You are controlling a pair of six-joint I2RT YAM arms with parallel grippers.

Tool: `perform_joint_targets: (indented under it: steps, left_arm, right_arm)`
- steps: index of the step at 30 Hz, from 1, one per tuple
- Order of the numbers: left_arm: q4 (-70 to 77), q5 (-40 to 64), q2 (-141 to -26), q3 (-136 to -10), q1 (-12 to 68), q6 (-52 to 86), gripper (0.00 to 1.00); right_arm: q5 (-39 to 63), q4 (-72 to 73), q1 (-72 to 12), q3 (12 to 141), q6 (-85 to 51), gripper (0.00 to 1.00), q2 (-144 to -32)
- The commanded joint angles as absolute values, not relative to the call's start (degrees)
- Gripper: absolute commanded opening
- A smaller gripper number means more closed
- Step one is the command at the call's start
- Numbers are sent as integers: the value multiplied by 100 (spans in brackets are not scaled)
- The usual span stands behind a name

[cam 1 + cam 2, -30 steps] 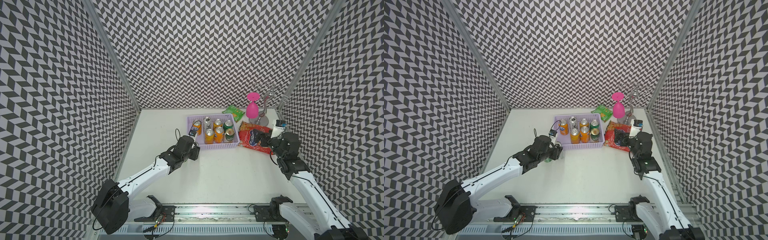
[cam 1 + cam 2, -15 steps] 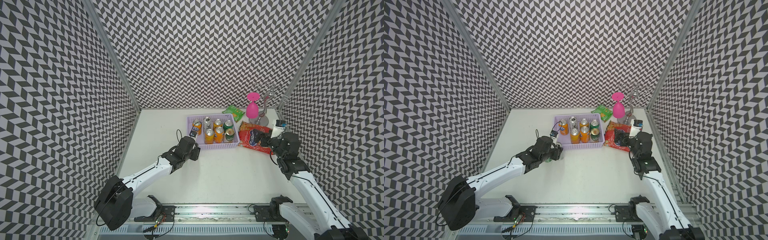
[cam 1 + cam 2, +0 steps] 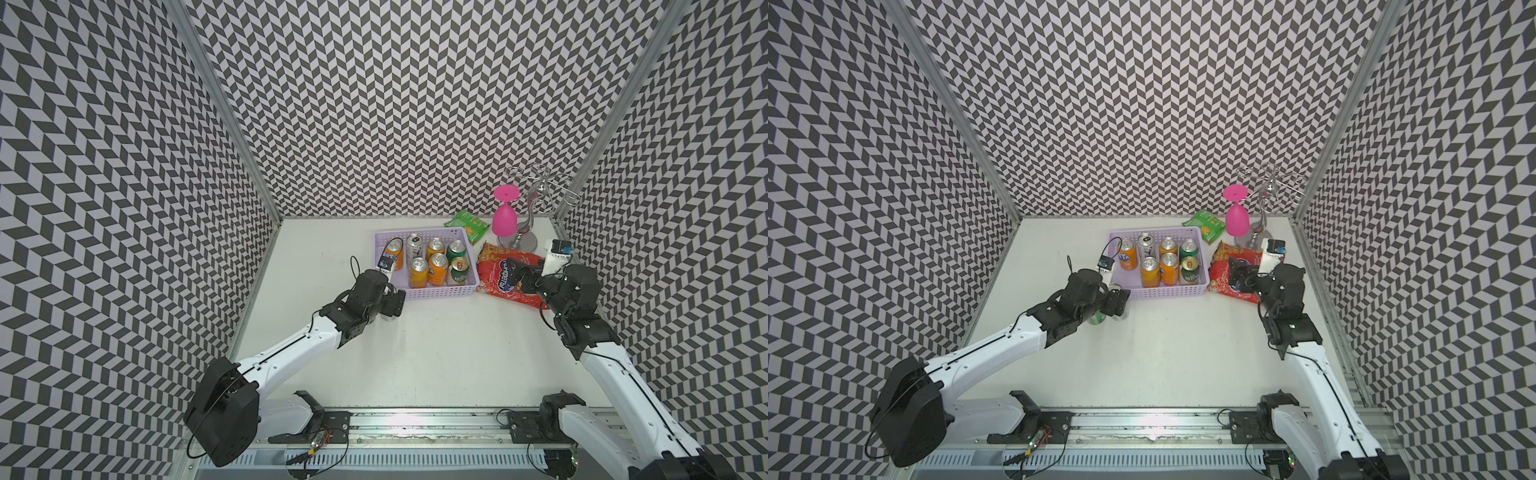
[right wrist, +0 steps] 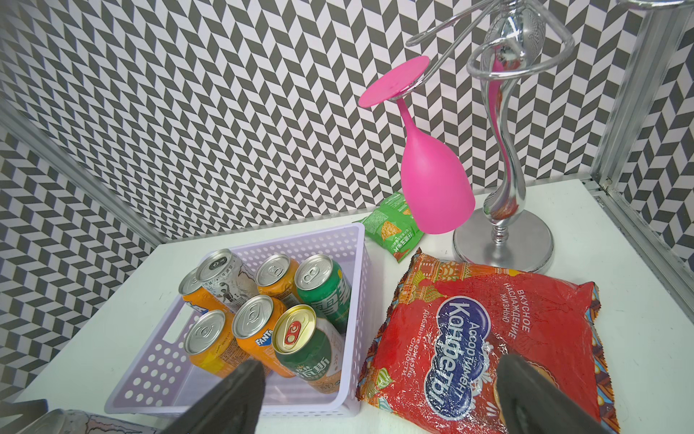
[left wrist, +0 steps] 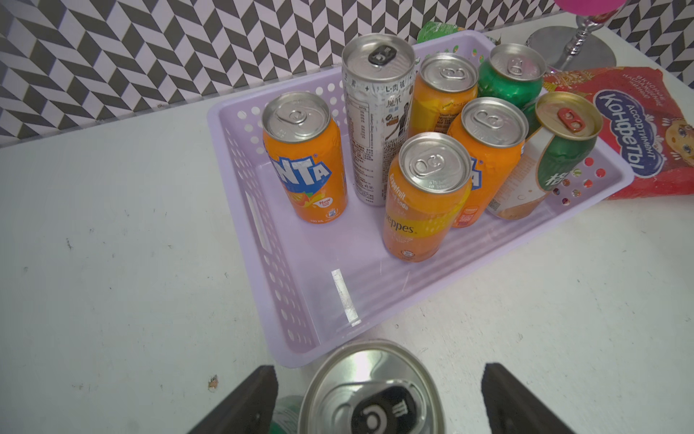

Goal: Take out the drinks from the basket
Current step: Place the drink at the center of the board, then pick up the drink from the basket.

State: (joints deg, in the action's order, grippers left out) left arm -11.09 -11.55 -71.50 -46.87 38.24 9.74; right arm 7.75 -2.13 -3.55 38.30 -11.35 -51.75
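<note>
The lavender basket (image 3: 432,293) (image 5: 278,300) (image 4: 353,300) stands at the back of the table and holds several drinks: orange cans (image 5: 304,158), a tall silver can (image 5: 375,112) and two green cans (image 4: 323,285). Just outside its near left corner a silver can (image 5: 371,390) (image 3: 1120,314) stands on the table beside a green can (image 3: 1096,318). My left gripper (image 5: 375,404) (image 3: 392,303) is open around the silver can, with both fingers (image 5: 244,406) clear of it. My right gripper (image 4: 379,398) (image 3: 517,274) is open and empty, high over the red snack bag.
A red snack bag (image 4: 488,330) lies right of the basket, under my right gripper. Behind it are a green snack bag (image 4: 390,229) and a chrome rack (image 4: 503,210) with a pink goblet (image 4: 432,180) hanging upside down. Patterned walls close three sides.
My left gripper has opened and let go of the silver can, which now stands on the table by the basket's corner. The right arm has not moved.
</note>
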Motion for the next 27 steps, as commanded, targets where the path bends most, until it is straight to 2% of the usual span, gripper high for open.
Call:
perform_joint_targets:
  steps: [1, 7, 12, 27]
  left_arm:
    - [-1290, -1169, -7031, -5152, 3823, 849, 92]
    - [-1310, -1059, -7208, -5644, 3821, 630, 99]
    - [-1139, -1040, -7598, -6124, 3776, 248, 99]
    - [-1466, -502, -9781, -8162, 3334, -173, 99]
  right_arm:
    - [792, 1, -307, 3914, -1065, 100, -5117]
    - [791, 1, -307, 3908, -1063, 100, -5086]
    - [791, 0, -308, 3903, -1055, 100, -5083]
    - [775, -25, -296, 3888, -1037, 100, -5063]
